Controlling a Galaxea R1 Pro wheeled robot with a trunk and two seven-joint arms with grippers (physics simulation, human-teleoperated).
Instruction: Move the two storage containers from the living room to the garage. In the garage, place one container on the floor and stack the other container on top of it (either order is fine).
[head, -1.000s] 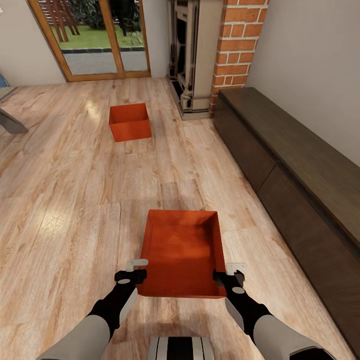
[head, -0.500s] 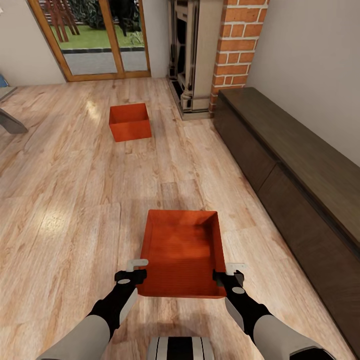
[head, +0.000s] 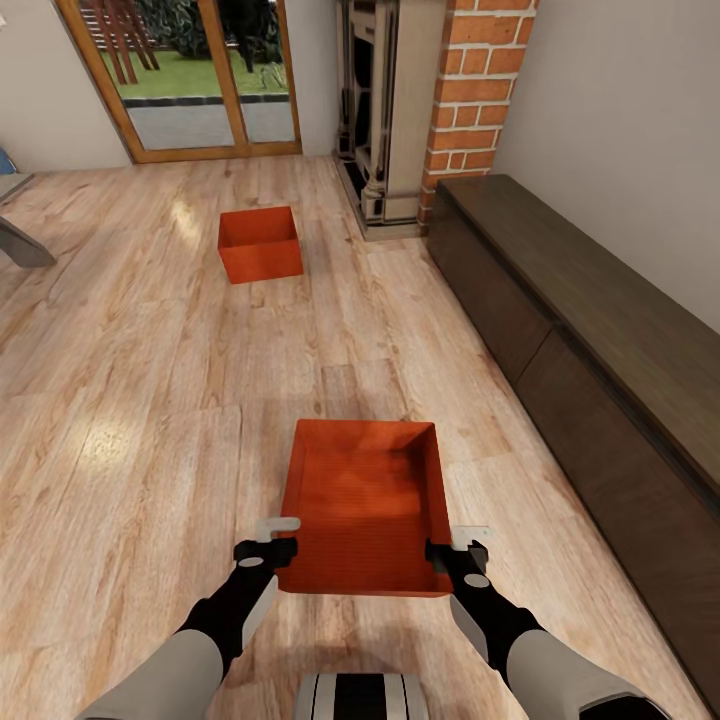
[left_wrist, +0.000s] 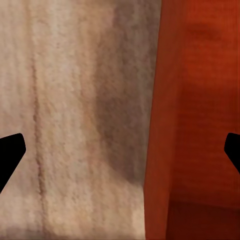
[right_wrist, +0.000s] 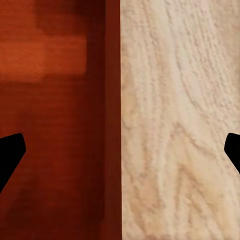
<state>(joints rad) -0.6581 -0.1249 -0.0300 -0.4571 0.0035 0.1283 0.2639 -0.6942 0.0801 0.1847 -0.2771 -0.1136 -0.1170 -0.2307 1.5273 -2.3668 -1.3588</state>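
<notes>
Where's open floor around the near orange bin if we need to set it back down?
Bare light wood-plank floor lies wide on the near orange-red topless bin's left, and between it and the far orange-red bin. The strip toward the long dark wooden cabinet is narrower. It is tight at the near corners, where the left gripper and right gripper straddle the walls.

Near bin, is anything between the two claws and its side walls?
Nothing visible. The left claw straddles the near bin's left wall, and the right claw straddles its right wall. Both wrist views show a wall running between open fingers, with only bare floor beside it.
</notes>
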